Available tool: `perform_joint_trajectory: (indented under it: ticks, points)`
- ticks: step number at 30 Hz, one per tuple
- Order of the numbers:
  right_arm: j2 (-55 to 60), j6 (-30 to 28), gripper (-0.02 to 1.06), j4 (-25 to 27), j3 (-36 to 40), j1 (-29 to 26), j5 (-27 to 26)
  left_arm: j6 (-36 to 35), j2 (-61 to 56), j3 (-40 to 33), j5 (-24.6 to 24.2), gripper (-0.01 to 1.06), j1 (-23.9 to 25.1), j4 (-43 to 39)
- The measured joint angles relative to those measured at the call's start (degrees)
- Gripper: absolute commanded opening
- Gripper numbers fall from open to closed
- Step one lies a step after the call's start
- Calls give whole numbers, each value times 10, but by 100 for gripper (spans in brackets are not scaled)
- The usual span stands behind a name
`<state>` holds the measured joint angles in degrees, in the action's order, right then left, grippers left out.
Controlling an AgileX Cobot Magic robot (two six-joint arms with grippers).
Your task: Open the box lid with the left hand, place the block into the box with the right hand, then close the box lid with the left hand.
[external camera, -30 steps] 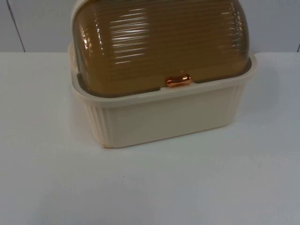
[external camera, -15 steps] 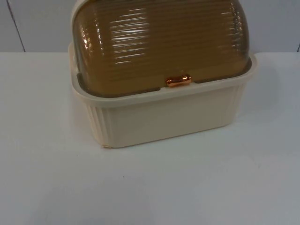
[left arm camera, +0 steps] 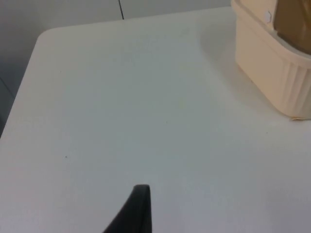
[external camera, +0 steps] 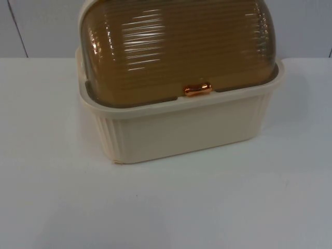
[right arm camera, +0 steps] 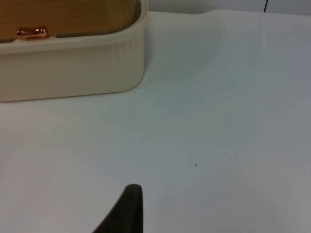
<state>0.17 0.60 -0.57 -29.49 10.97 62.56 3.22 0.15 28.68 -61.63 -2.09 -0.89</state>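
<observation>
Nearest us in the top view is bare white desk (external camera: 171, 207). Further back sits the cream box (external camera: 187, 129), ribbed walls, w/ its amber see-through lid (external camera: 176, 46) down over the rim & closed. A small copper handle (external camera: 197, 89) sits at the lid's front edge, centre. Behind the box we see the grey partition wall (external camera: 41, 26).

Left end effector (left arm camera: 138, 208): we see 1 black fingertip above bare desk, well apart from the box's corner (left arm camera: 272, 73); can't tell whether it's wide or narrow. This arm waits off to the box's side.

Right end effector (right arm camera: 126, 208): also 1 black fingertip over bare desk, apart from the box's front wall (right arm camera: 73, 68), copper handle (right arm camera: 32, 32) visible beyond. We can't tell its opening either. It holds nothing we can make out.
</observation>
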Motion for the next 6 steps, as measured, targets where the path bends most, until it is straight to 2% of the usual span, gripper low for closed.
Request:
perform_joint_trajectory:
  ticks: [6]
  points:
    - [0, 0, 105, 0, 0, 0, 0, -7, 0, 0, 0, 103, 0, 0]
